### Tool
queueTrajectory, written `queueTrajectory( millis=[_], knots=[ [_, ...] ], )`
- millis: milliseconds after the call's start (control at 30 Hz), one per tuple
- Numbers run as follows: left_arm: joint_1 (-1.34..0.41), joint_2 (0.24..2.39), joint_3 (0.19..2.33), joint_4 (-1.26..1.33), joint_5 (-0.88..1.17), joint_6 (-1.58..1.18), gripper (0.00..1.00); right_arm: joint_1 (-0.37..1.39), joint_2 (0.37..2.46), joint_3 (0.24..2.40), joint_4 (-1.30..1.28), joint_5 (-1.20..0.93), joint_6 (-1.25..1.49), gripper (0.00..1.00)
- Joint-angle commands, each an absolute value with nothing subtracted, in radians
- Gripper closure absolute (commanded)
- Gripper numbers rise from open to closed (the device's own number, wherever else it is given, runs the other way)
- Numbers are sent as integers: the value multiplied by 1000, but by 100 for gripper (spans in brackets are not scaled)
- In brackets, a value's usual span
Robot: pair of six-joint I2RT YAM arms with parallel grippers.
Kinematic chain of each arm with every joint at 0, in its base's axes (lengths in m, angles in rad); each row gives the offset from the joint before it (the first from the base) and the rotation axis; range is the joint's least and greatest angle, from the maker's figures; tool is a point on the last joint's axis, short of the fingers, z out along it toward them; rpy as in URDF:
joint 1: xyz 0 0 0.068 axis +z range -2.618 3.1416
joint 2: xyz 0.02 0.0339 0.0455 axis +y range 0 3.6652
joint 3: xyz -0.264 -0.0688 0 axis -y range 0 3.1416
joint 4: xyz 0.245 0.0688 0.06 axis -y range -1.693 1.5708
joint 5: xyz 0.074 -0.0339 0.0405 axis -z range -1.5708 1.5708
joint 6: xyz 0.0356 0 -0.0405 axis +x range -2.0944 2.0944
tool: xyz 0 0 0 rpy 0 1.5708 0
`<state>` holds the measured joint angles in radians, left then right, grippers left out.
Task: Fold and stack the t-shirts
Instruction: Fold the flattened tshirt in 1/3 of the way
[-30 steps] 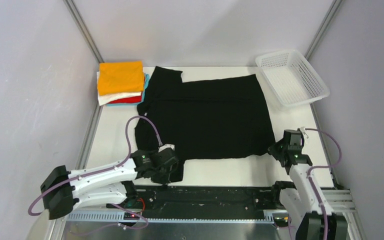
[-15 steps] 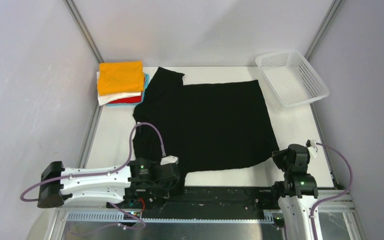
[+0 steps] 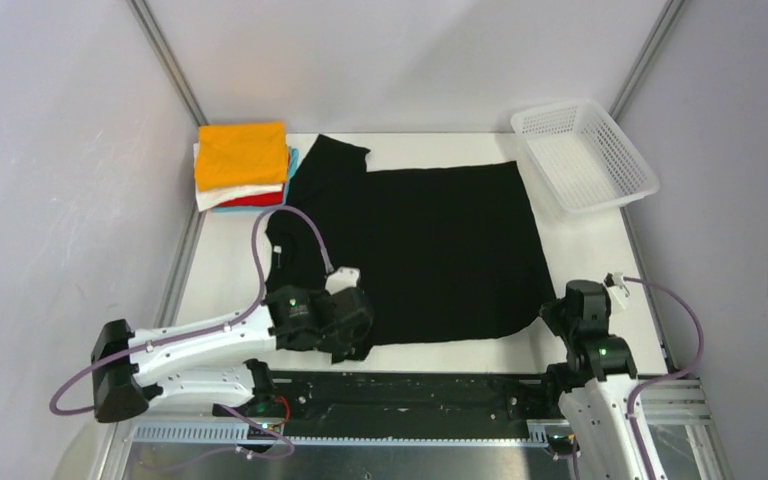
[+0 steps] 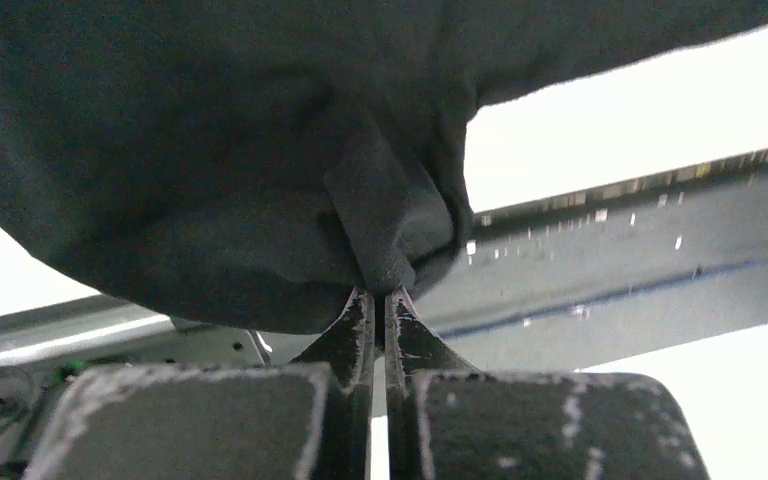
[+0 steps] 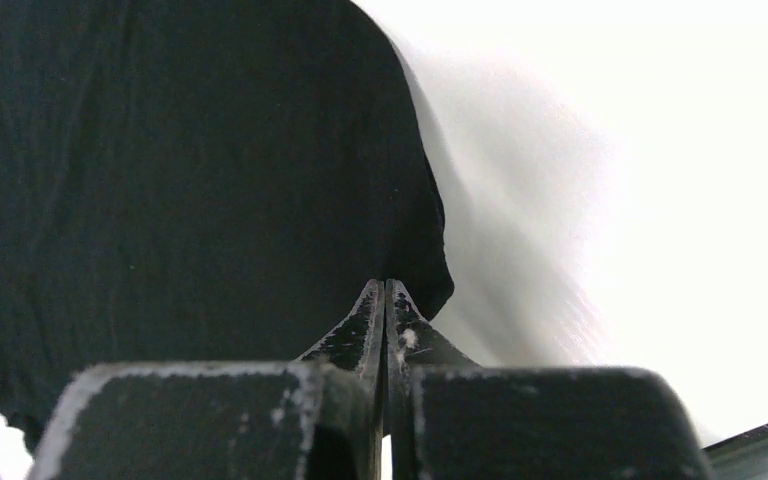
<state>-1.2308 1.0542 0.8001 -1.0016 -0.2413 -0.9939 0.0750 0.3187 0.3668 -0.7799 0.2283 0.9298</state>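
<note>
A plain black t-shirt (image 3: 420,240) lies spread flat across the middle of the white table. My left gripper (image 3: 358,338) is shut on its near-left corner, and the left wrist view shows a bunched fold of black cloth (image 4: 390,230) pinched at the fingertips of that gripper (image 4: 380,293). My right gripper (image 3: 552,318) is shut on the near-right hem corner; in the right wrist view the black cloth (image 5: 190,180) runs away from the tips of that gripper (image 5: 385,285), slightly raised off the table. A stack of folded t-shirts (image 3: 243,165) sits at the back left, orange on top, with white, red and light blue below.
A white plastic mesh basket (image 3: 585,155) stands at the back right corner. Grey walls and metal frame posts close in the table on both sides. A dark metal rail (image 3: 410,390) with the arm bases runs along the near edge.
Both grippers drew the shirt's near edge toward the arm bases, and the far edge slid nearer. The left gripper has since moved up and away from the rail, still holding the cloth.
</note>
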Motion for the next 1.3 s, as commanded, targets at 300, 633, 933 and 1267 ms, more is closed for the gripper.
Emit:
queueTrajectory(
  millis=[300, 633, 933, 1267],
  knots=[
    [-822, 1200, 1051, -986, -445, -675, 100, 49, 739, 590, -475, 242, 804, 100],
    [-710, 1417, 1213, -874, -599, -458, 100, 29, 1013, 696, -305, 199, 758, 100],
    [-584, 1536, 1229, -636, -465, -122, 99, 23, 1137, 750, -260, 189, 716, 100],
    [-517, 1740, 1326, -537, -400, 168, 88, 13, 1264, 782, -176, 190, 677, 100]
  ],
)
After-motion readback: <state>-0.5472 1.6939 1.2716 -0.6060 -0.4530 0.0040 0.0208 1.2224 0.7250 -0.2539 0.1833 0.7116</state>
